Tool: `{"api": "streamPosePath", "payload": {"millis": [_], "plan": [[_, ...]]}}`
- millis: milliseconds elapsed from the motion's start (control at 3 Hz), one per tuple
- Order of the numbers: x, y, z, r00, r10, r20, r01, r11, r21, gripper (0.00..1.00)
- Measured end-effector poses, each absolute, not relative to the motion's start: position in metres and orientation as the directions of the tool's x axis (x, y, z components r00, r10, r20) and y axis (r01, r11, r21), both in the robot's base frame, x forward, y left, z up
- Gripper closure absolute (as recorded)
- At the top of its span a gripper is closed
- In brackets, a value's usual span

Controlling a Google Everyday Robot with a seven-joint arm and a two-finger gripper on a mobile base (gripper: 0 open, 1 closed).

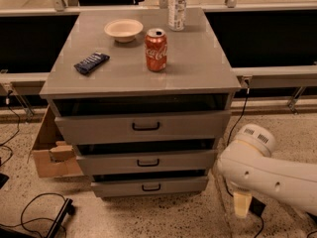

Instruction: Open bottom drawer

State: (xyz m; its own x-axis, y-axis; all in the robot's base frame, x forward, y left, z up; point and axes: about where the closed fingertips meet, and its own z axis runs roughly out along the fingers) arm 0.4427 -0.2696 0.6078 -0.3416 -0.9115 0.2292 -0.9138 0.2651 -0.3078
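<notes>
The bottom drawer (148,185) is the lowest and narrowest grey front of the cabinet, with a small black loop handle (151,187). It stands a little out from the cabinet, like the two drawers above it, and its inside does not show. My white arm (267,175) reaches in from the lower right. My gripper (241,203) hangs as a pale yellowish tip below the arm, close to the floor. It is right of the bottom drawer's front, about level with it, and apart from the handle.
On the cabinet top (198,68) stand a red cola can (156,49), a white bowl (123,29), a dark snack bar (91,63) and a bottle (177,6). A cardboard box (52,150) sits left of the cabinet. Cables (29,207) lie on the floor.
</notes>
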Motion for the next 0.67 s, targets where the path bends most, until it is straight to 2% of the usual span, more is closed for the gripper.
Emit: {"api": "streamPosePath", "payload": {"millis": [667], "plan": [[0.453,-0.238,0.51,-0.298,-0.941,0.163,-0.921,0.238,-0.309,0.0]]}}
